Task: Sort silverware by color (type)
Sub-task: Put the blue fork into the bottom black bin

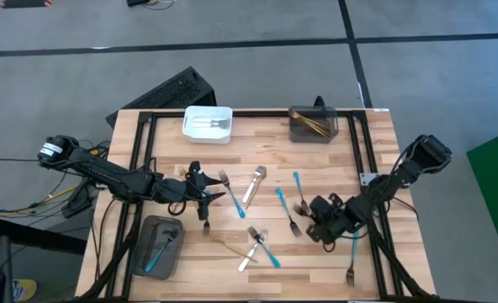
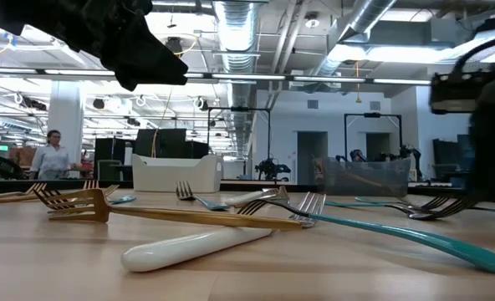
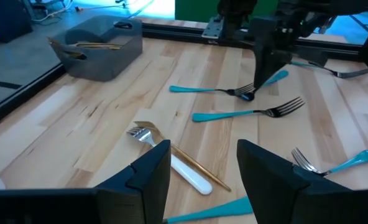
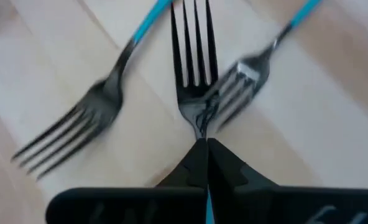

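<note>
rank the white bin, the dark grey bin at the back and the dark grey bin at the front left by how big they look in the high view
1. dark grey bin at the front left, which looks largest in the high view
2. and 3. white bin and dark grey bin at the back: they look about alike, so no ranking between them.

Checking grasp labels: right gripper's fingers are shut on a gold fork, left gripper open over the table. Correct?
Not quite. The right gripper is shut on a blue-handled fork with a dark head, not a gold one, as the right wrist view shows. The left gripper is open over the table.
</note>
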`<action>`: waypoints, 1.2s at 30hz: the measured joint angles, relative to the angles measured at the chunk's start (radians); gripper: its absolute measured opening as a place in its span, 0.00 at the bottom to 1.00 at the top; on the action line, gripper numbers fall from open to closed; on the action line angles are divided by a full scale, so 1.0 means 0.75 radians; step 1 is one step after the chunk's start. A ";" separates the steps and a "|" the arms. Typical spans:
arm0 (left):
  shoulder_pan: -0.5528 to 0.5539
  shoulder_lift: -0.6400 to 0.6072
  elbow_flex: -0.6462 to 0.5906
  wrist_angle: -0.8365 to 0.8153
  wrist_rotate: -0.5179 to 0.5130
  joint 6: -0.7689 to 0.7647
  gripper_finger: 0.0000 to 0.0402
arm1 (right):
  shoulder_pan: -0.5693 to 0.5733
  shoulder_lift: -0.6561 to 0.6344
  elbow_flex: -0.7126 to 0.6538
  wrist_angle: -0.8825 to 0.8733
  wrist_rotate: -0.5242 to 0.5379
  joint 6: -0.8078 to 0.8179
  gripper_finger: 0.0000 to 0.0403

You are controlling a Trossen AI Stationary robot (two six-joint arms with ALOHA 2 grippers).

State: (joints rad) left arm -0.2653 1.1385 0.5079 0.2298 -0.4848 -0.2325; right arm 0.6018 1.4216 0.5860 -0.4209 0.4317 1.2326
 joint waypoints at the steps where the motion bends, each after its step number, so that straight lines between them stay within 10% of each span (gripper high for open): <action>1: 0.000 0.000 0.000 0.001 -0.006 -0.001 0.43 | -0.019 -0.007 0.000 0.018 0.007 -0.034 0.04; 20: 0.000 0.000 0.000 -0.012 -0.089 -0.087 0.43 | -0.106 0.111 0.017 0.016 -0.161 -0.361 0.41; 30: 0.000 0.000 0.000 -0.019 -0.105 -0.142 0.43 | -0.117 0.099 0.085 0.011 -0.147 -0.466 0.05; 36: 0.000 0.001 0.000 -0.029 -0.107 -0.198 0.43 | -0.136 -0.038 0.095 0.182 0.006 -0.615 0.05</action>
State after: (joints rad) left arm -0.2653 1.1389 0.5079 0.2077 -0.5648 -0.3812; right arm 0.4995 1.3931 0.6575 -0.2844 0.4364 0.7711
